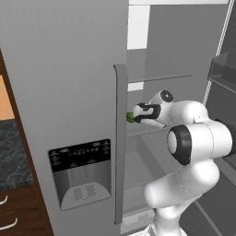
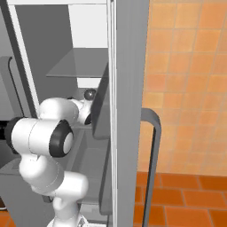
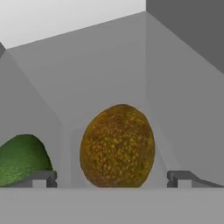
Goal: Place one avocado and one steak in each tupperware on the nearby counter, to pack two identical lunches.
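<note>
Arm reaches into fridge (image 1: pixel 69 92), gripper (image 3: pixel 112 178) spread wide, empty; brown speckled oval (image 3: pixel 117 145) between fingertips, green avocado (image 3: pixel 21 158) left.

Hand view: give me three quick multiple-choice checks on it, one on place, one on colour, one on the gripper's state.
1. Where does the brown speckled oval lie?
A) centred ahead of the gripper, in line with the gap between its fingertips
B) at the far right edge
C) behind the green oval

2. What colour is the avocado at the left edge?
A) red
B) green
C) white

3. How do the jaws stand?
A) shut on the brown speckled oval
B) shut on nothing
C) open

Answers:
1 A, it sits mid-picture with one fingertip on either side.
2 B, its skin is plainly green.
3 C, the fingertips stand wide apart and clear of both sides of the oval.
</note>
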Controlling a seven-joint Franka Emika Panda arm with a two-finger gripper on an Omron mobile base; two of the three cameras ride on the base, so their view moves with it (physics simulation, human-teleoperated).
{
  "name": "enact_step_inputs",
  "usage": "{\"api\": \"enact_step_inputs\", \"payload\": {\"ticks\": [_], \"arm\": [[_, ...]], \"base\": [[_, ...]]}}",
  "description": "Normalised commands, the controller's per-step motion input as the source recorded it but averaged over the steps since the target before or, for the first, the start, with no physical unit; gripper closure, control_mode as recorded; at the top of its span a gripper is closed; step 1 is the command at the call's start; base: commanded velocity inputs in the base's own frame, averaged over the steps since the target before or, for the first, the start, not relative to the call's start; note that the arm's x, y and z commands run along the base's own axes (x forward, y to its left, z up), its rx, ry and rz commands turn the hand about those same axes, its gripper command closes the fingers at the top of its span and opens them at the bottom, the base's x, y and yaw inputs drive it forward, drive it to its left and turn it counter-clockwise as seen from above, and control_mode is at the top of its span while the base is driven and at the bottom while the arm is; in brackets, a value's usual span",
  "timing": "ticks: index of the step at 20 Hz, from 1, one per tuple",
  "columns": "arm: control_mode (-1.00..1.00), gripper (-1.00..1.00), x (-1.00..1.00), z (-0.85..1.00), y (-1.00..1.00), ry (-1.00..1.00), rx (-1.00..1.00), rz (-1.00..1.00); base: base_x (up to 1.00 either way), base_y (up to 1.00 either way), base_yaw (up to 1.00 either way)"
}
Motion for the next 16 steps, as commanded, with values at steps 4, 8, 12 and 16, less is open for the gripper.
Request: {"api": "enact_step_inputs", "payload": {"ticks": [4, 8, 12, 16], "arm": [[-1.0, -1.0, 0.13, -0.43, 0.0, 0.02, 0.0, 0.0], [-1.0, -1.0, 0.16, -0.45, 0.0, 0.02, 0.0, 0.0], [-1.0, -1.0, 0.23, -0.14, 0.0, 0.0, 0.0, -0.04], [-1.0, -1.0, 0.15, -0.07, 0.0, 0.0, 0.0, -0.05]], "base": [[0.0, 0.0, 0.0], [0.0, 0.0, 0.0], [0.0, 0.0, 0.0], [0.0, 0.0, 0.0]]}}
